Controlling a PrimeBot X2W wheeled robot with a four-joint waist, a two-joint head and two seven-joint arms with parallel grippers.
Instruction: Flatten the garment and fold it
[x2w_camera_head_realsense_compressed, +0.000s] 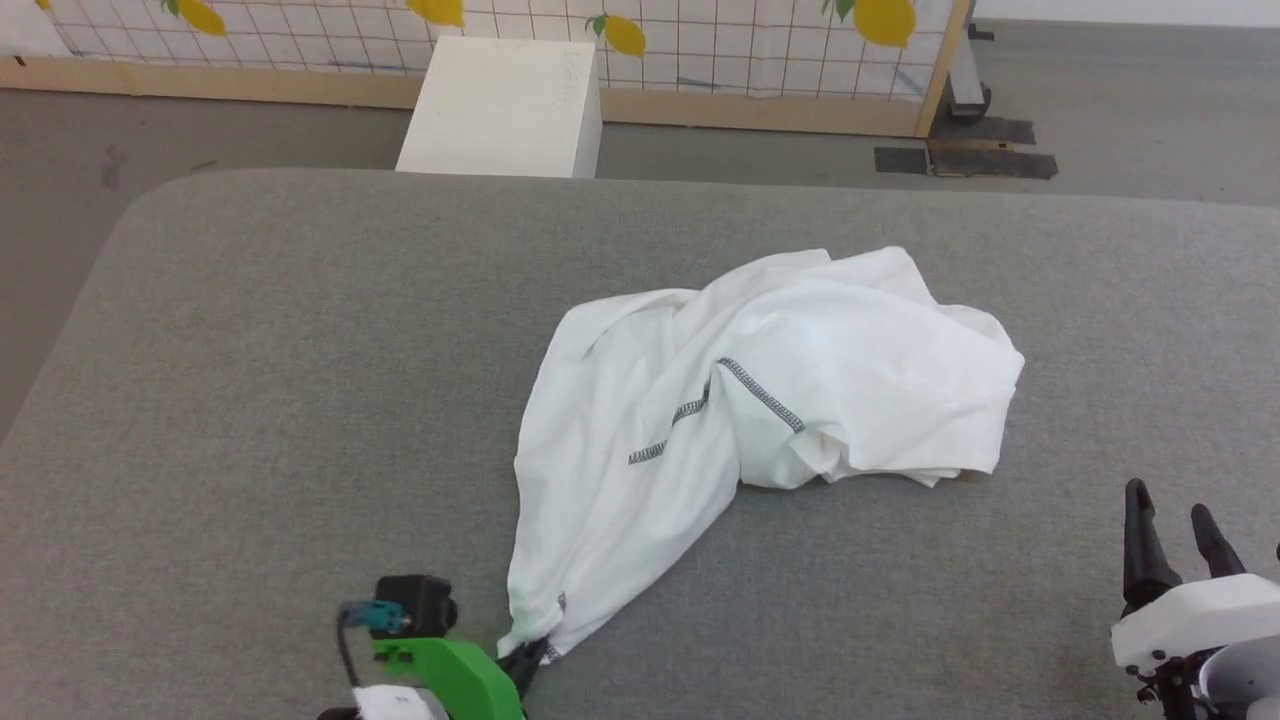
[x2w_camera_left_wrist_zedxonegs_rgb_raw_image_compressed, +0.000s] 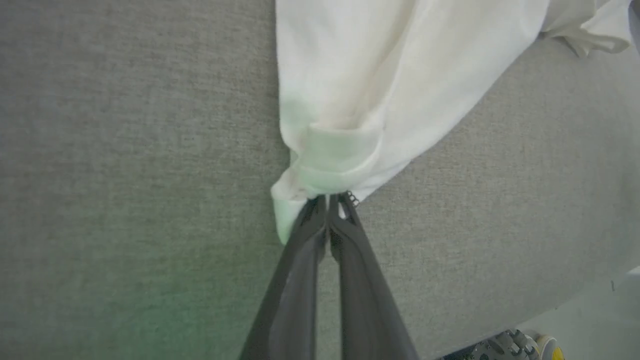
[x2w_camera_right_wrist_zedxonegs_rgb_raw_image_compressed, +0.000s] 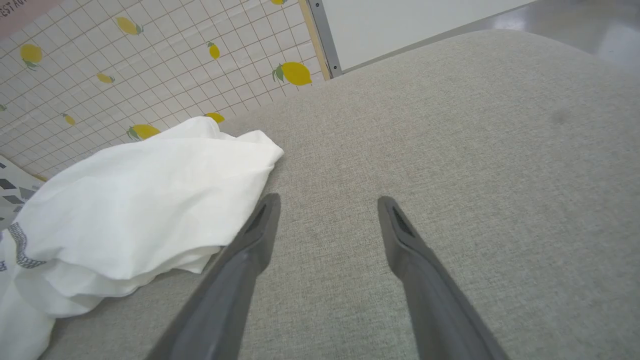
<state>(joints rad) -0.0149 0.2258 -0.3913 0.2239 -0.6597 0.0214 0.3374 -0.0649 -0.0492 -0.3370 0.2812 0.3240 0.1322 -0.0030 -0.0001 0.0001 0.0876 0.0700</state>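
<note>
— How much room is there around the garment?

— Plenty to its left. There's bare grey table running out to a rounded corner, then floor. The garment itself lies crumpled about mid-table, with one tail drawn out toward the near edge.

— Who has that tail?

— The left hand. Its fingers are pinched together on the very tip of the tail, close to the near edge.

— What else stands about?

— Beyond the far edge, behind the garment and a little left, a white box stands on the floor in front of a lemon-print screen. Behind and to the right, dark tape patches lie on the floor.

— And the right side?

— Open table again. The right hand is to the garment's near right, with its fingers spread apart over bare table, clear of the cloth.
</note>
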